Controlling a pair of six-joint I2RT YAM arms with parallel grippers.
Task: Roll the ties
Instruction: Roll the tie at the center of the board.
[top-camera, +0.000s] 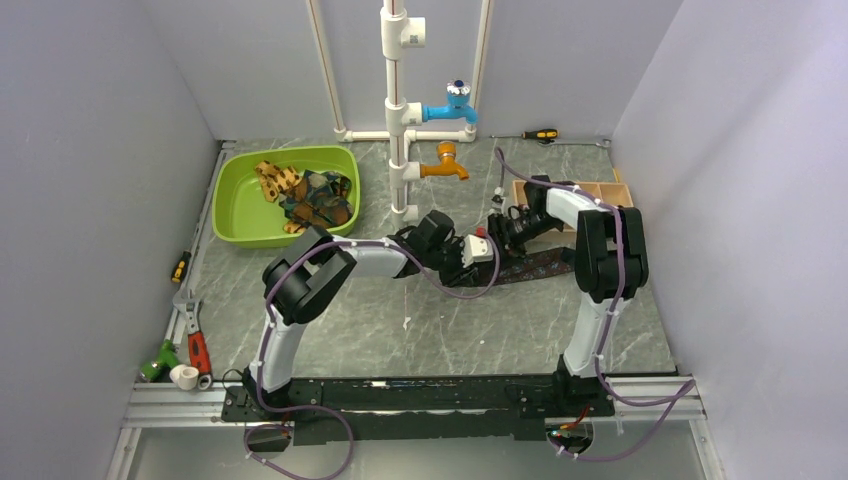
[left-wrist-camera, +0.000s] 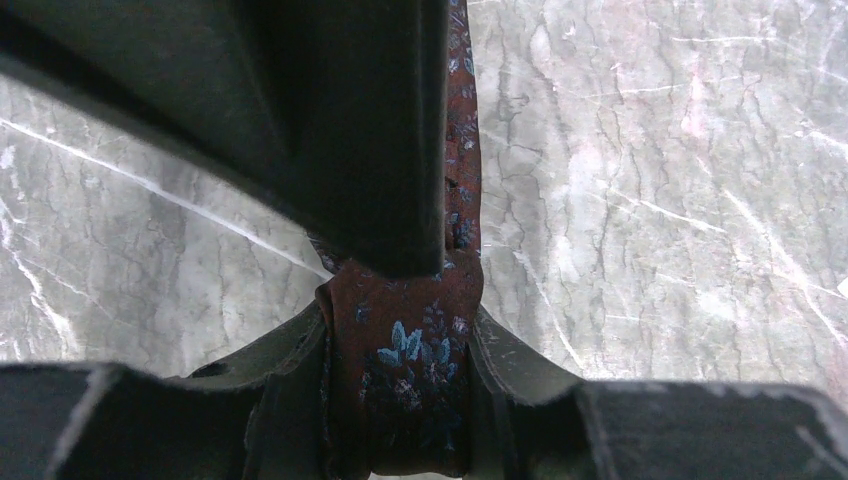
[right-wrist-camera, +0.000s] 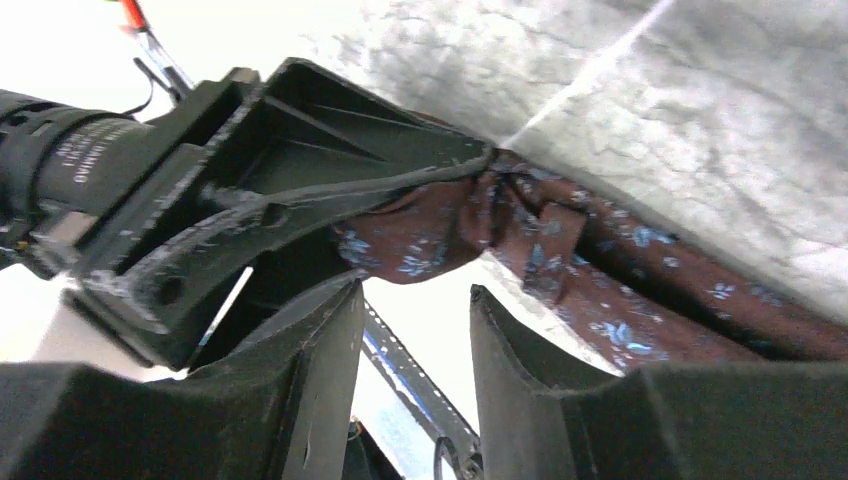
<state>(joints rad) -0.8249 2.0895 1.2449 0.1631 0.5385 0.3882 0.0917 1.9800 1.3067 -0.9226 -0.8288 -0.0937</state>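
A dark brown tie with small blue flowers (top-camera: 537, 265) lies on the marble table, running right from the two grippers. My left gripper (top-camera: 478, 252) is shut on its end; in the left wrist view the tie (left-wrist-camera: 410, 365) fills the gap between the fingers of the left gripper (left-wrist-camera: 400, 320). My right gripper (top-camera: 503, 228) hovers just behind it. In the right wrist view the right gripper (right-wrist-camera: 415, 290) is open and empty, with the bunched tie (right-wrist-camera: 610, 300) just past its fingertips and the left gripper (right-wrist-camera: 250, 200) clamping the tie's end.
A green basin (top-camera: 238, 215) at the back left holds several more ties (top-camera: 310, 195). A white pipe stand (top-camera: 398, 120) with blue and orange taps stands behind the grippers. A wooden compartment box (top-camera: 600, 190) is at the back right. Hand tools (top-camera: 190, 345) lie along the left edge.
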